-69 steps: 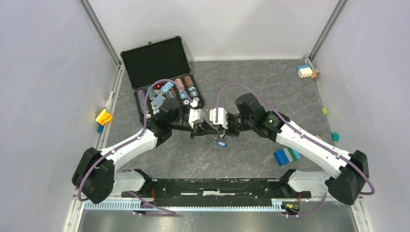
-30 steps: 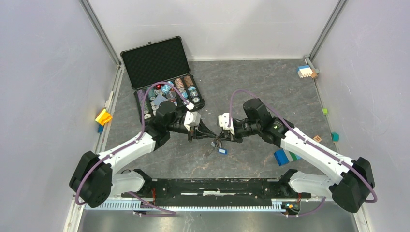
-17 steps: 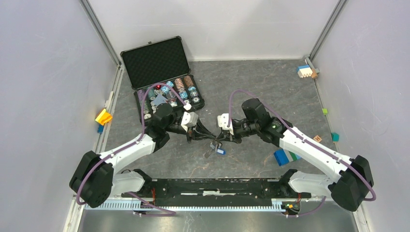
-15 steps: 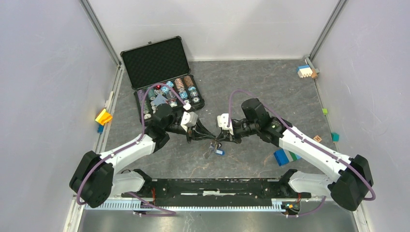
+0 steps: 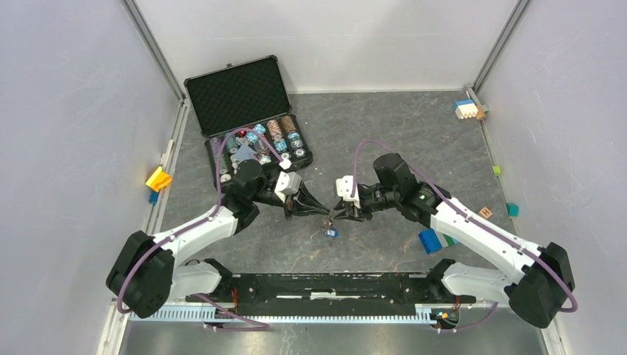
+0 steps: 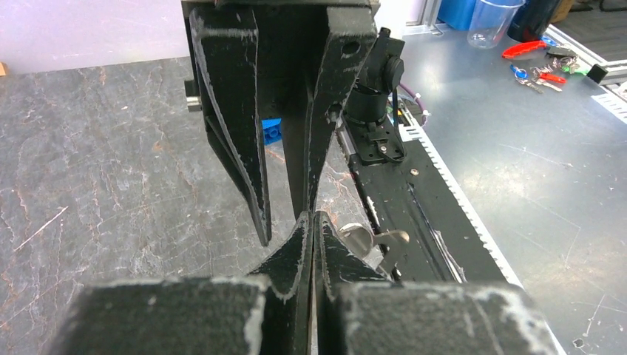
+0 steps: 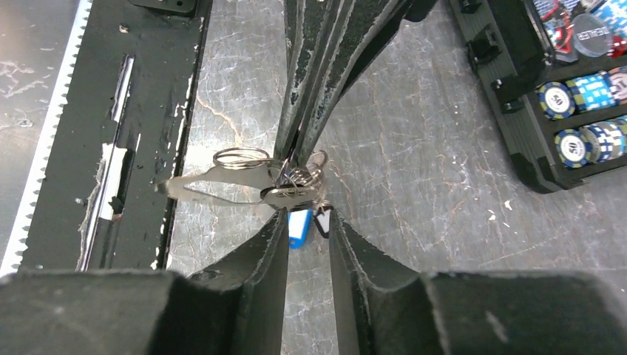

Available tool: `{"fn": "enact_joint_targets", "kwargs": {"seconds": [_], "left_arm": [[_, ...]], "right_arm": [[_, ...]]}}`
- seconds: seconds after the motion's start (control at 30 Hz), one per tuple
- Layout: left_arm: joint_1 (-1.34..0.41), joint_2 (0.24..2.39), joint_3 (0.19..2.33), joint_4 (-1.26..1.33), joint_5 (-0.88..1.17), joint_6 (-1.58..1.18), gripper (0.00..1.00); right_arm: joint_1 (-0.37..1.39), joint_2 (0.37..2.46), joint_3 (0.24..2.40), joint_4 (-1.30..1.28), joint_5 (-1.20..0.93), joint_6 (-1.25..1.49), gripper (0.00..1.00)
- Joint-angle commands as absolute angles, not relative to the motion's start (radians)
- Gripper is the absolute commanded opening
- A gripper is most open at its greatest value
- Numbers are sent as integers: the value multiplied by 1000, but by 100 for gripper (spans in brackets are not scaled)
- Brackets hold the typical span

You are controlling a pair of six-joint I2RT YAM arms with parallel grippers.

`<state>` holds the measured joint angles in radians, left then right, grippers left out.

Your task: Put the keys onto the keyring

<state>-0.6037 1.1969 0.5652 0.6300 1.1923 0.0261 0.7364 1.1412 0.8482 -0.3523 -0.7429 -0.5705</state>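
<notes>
The keys (image 7: 222,186) hang as one bundle with the keyring (image 7: 238,157), low over the table's middle; a blue tag (image 7: 297,228) and a black-and-white tag (image 7: 322,222) dangle beneath. My left gripper (image 5: 319,212) comes in from the left and is shut on the ring cluster (image 7: 302,176). In the left wrist view the keys (image 6: 364,238) peek out just right of its closed fingertips (image 6: 302,225). My right gripper (image 7: 308,218) faces it tip to tip. Its jaws are open, one on each side of the tags, with nothing pinched. From above, the bundle (image 5: 329,226) hangs below both tips.
An open black case (image 5: 244,96) of poker chips (image 7: 577,96) lies at the back left. A blue, green and white block (image 5: 438,238) sits under my right forearm. A yellow block (image 5: 157,178) is at the left wall. The arms' base rail (image 5: 325,285) runs along the near edge.
Both grippers and the key bundle have drifted toward the near edge. My right gripper's tips have eased slightly away from the bundle, which hangs from the left gripper.
</notes>
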Motion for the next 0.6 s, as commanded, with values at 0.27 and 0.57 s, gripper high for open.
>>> {"fn": "enact_joint_targets", "kwargs": {"seconds": [0.27,0.57], "left_arm": [[-606,1184,570,710,1227,9,2],[-606,1194,571,736,1238,-36,2]], "right_arm": [[727,1048,843,-340,-831,-635,29],[727,1079,855,-324,-872,-629,18]]}}
